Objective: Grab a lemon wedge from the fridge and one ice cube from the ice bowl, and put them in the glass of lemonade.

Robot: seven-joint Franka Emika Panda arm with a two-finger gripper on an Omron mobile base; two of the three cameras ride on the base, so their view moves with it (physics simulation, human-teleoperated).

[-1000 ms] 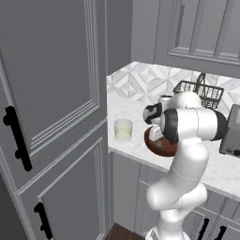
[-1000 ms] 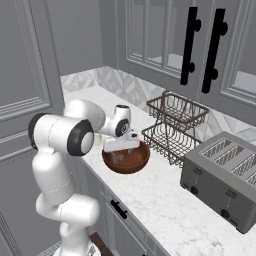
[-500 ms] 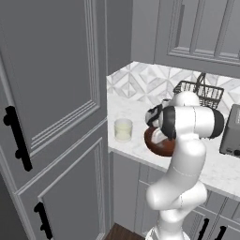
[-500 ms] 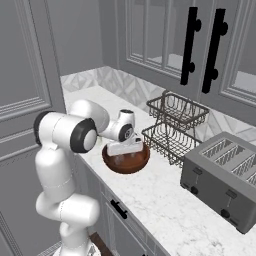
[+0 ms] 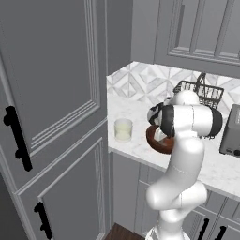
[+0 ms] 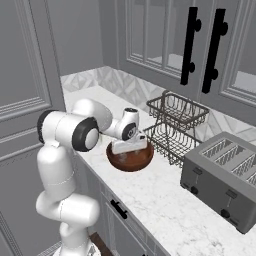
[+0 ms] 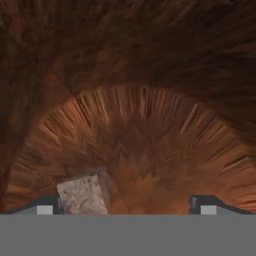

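Claw (image 7: 125, 202) released, inside brown wooden ice bowl (image 6: 131, 161); pale speckled ice cube (image 7: 84, 196) beside one fingertip.

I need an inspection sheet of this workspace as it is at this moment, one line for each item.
Surface: white marble counter, in use.
Job's things: glass of lemonade upright near the counter edge; brown wooden bowl beside it; pale ice cube on the bowl floor.
Clutter: wire basket rack, grey toaster.
Grippers: gripper open, down inside the bowl, ice cube by one fingertip.
Cables: nothing seen.
Surroundings: grey panelled cabinets, black handles.
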